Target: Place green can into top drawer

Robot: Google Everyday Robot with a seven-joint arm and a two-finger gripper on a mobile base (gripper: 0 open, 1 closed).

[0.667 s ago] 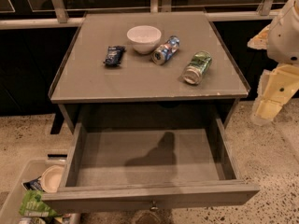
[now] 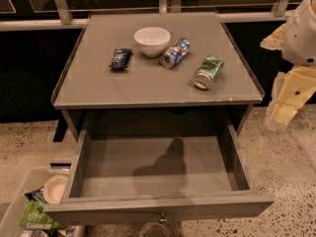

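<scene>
The green can (image 2: 208,71) lies on its side on the right part of the grey cabinet top (image 2: 98,85), with its silver top facing the front. The top drawer (image 2: 158,167) is pulled wide open below it. Its flat grey floor holds nothing but a shadow, and its small knob (image 2: 161,217) sits at the front edge. My gripper (image 2: 284,105), cream and white, hangs at the far right edge of the camera view, beside the cabinet's right side. It is apart from the can and holds nothing that I can see.
A white bowl (image 2: 152,40), a blue, red and silver can (image 2: 175,53) and a dark blue packet (image 2: 121,58) lie on the cabinet top. A bin (image 2: 15,216) with a paper bowl and wrappers stands at the lower left. The floor is speckled.
</scene>
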